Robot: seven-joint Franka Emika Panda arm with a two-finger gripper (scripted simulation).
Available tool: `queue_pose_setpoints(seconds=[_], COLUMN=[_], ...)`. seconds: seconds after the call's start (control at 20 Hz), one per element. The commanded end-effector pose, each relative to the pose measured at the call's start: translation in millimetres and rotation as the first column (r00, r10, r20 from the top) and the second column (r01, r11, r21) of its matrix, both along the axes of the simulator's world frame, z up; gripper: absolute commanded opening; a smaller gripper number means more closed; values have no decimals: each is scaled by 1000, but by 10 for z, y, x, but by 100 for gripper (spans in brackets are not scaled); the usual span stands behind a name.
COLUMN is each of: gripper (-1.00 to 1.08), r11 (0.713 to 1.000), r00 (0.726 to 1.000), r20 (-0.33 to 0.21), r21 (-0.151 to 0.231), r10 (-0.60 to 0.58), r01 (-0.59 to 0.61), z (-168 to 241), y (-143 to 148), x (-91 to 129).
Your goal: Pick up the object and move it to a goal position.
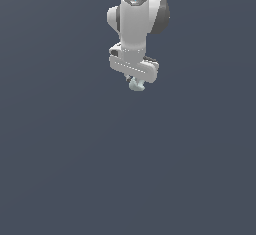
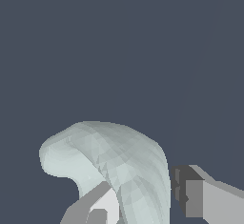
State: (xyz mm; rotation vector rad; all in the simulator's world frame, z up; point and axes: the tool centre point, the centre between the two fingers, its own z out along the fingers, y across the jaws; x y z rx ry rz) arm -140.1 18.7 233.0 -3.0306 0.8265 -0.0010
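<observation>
**Q:** One step of two looks finished. Which?

**A:** Judging by the frames, the pick. In the exterior view the object (image 1: 136,84), a pale mint-white curved lump, sits directly under the gripper (image 1: 135,81) with only featureless dark ground around it. No shadow or contact line shows there, so whether it is lifted clear of the surface cannot be told.

**Q:** What indicates a grasp?

**A:** In the wrist view the object (image 2: 114,166) fills the space at the gripper (image 2: 143,204). One finger (image 2: 95,206) lies against its concave side. The other finger (image 2: 200,197) stands just beside its convex edge, and contact on that side is hard to confirm. The jaws appear closed onto the lump rather than spread wide.

**Q:** What remains?

**A:** The carry to the goal. No goal marker appears in either picture, so the remaining travel cannot be estimated.

**Q:** And the arm's pose?

**A:** The arm (image 1: 134,24) descends from the upper edge of the exterior view, wrist pointing straight down, hand roughly level, fingers mostly hidden beneath the palm.
</observation>
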Motion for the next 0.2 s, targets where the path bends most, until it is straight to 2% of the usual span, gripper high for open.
queue_pose_setpoints(seconds=[0.0,0.15], gripper=[-100,-100], r11=[1000,1000], r00=[1000,1000], r20=[-1,-1], r21=[0,0], r10=[0,0], r01=[0,0], z=[39,56], y=[-8,-11], x=[-33,-41])
